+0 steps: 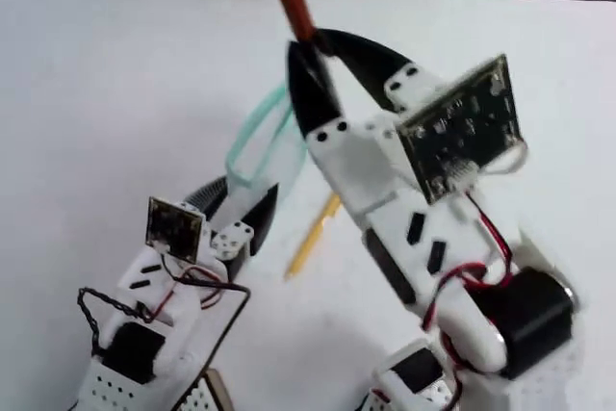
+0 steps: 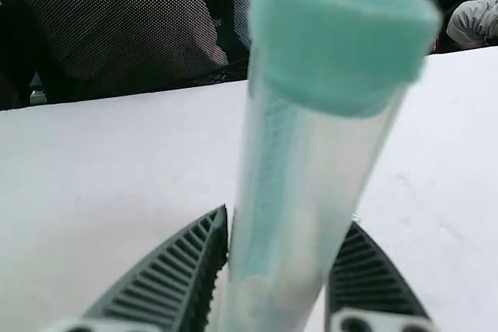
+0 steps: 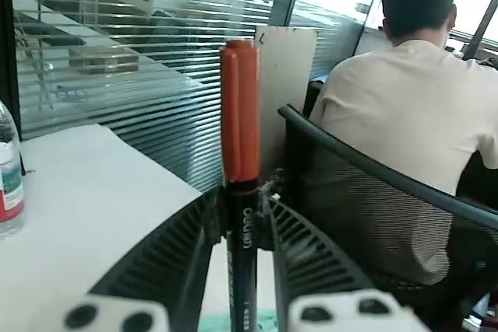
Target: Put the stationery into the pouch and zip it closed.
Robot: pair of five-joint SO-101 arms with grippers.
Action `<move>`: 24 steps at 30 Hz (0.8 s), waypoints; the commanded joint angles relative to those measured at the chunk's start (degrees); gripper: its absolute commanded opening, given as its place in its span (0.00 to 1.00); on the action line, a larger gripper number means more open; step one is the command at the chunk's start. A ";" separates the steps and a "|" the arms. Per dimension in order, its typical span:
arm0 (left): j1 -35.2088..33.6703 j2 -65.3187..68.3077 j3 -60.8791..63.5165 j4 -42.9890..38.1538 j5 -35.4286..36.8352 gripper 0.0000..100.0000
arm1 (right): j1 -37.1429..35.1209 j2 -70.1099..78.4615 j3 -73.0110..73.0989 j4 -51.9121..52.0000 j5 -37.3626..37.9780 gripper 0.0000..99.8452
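Observation:
My left gripper (image 1: 236, 201) is shut on the lower end of a clear pouch (image 1: 260, 146) with a teal zipper rim, holding it tilted up off the white table. In the left wrist view the pouch (image 2: 311, 153) stands between the jaws of that gripper (image 2: 288, 223), its teal mouth open at the far end. My right gripper (image 1: 310, 45) is shut on a black marker with an orange cap (image 1: 292, 2), raised above and just beyond the pouch's mouth. The marker (image 3: 239, 114) stands upright in the right gripper (image 3: 241, 200). A yellow pencil (image 1: 313, 235) lies on the table between the arms.
The white table (image 1: 115, 74) stretches wide to the left and back. A water bottle (image 3: 6, 176) stands on the table at the edge of the right wrist view.

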 commanded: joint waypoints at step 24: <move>0.22 0.13 -3.78 0.35 -0.44 0.19 | -4.62 11.74 8.44 -3.91 -7.65 0.02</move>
